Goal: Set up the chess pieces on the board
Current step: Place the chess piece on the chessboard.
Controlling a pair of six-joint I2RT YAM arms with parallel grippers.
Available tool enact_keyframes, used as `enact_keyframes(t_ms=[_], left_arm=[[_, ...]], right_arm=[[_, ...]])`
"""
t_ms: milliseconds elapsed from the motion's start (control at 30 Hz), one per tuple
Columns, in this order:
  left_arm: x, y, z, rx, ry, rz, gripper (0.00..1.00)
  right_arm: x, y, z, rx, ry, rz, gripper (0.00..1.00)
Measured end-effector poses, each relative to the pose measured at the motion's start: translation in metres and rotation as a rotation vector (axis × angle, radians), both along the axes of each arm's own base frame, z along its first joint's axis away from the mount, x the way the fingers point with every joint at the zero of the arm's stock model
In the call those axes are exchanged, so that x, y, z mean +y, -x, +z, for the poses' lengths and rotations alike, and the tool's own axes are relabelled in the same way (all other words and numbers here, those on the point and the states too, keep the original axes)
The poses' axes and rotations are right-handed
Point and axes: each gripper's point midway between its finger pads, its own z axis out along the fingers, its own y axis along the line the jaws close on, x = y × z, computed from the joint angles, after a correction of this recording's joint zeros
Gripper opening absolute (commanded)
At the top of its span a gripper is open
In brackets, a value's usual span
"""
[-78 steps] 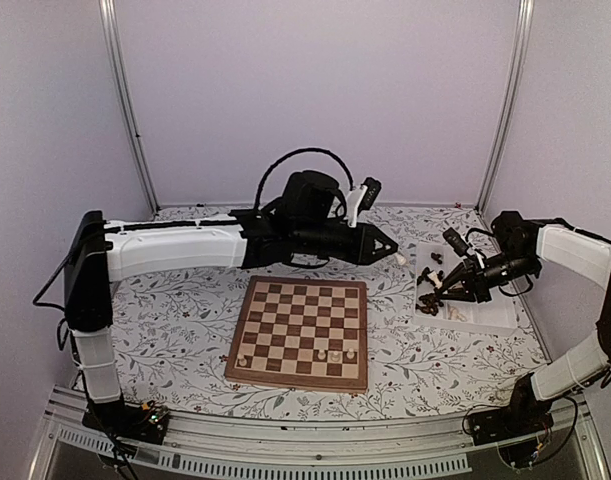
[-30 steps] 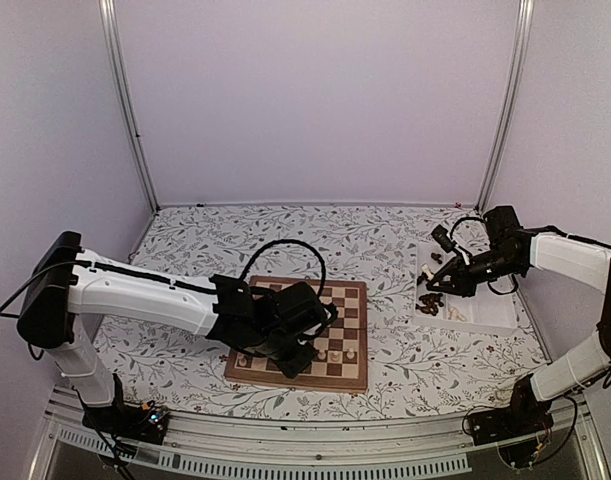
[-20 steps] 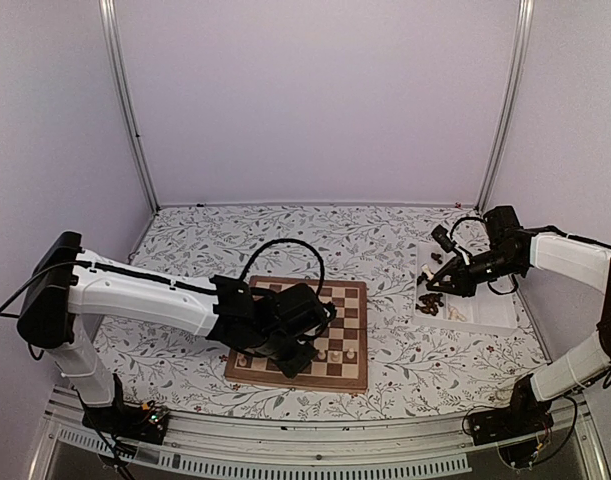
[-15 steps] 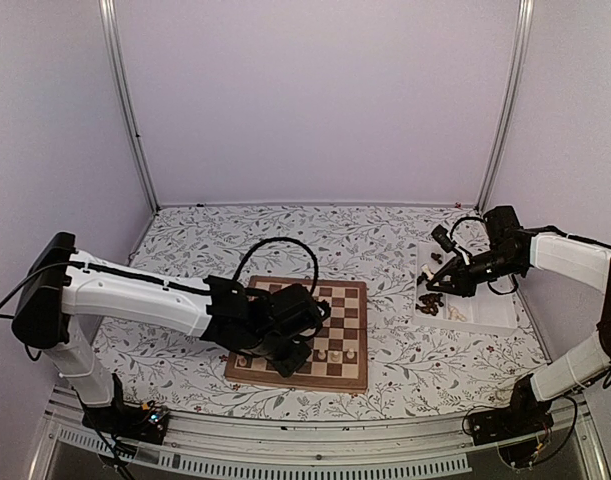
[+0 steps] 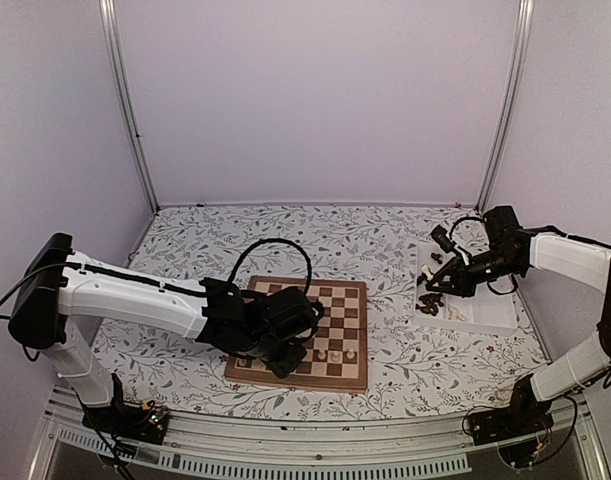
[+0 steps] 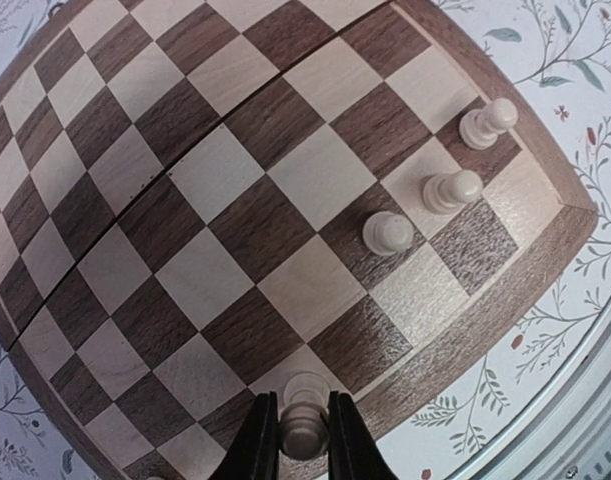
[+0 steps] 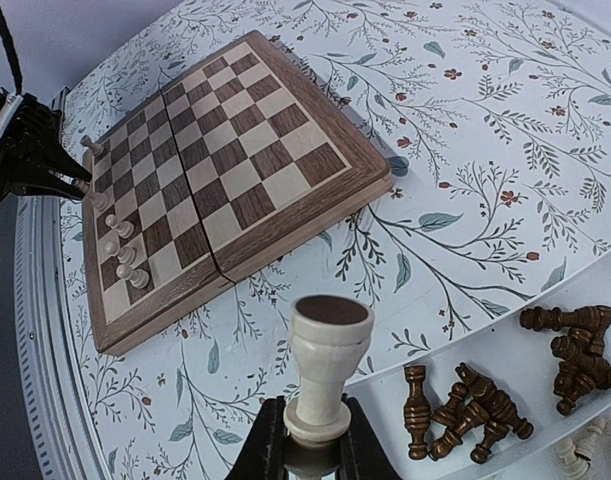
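Chess pieces: light, stiff, slick, tippy; pinch at waist. Left end effector clamps pale piece over board; right end effector clamps cream piece.

1. My top external camera sits high at the near side, facing down and forward over the whole table; the board looks small, mid-frame
2. My left wrist camera looks nearly straight down, very close, the board filling its frame
3. My right wrist camera looks slantwise from over the white tray toward the board, farther off; all three views share the board
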Motion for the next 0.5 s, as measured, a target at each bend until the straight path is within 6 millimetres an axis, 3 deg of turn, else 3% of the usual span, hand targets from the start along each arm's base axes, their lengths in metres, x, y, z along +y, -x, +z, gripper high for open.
enact_keyframes(t_ms=[267, 400, 500], left_arm=[[0.007, 0.001, -0.002, 0.009, -0.024, 0.021, 0.46], [0.011, 0.0, 0.003, -0.005, -0.028, 0.029, 0.53], [0.011, -0.004, 0.018, -0.033, -0.01, 0.03, 0.58]], right_arm=[[0.0, 0.0, 0.0, 0.001, 0.0, 0.0, 0.03], [0.001, 0.0, 0.0, 0.002, -0.001, 0.0, 0.03], [0.004, 0.003, 0.002, -0.007, 0.002, 0.013, 0.03]])
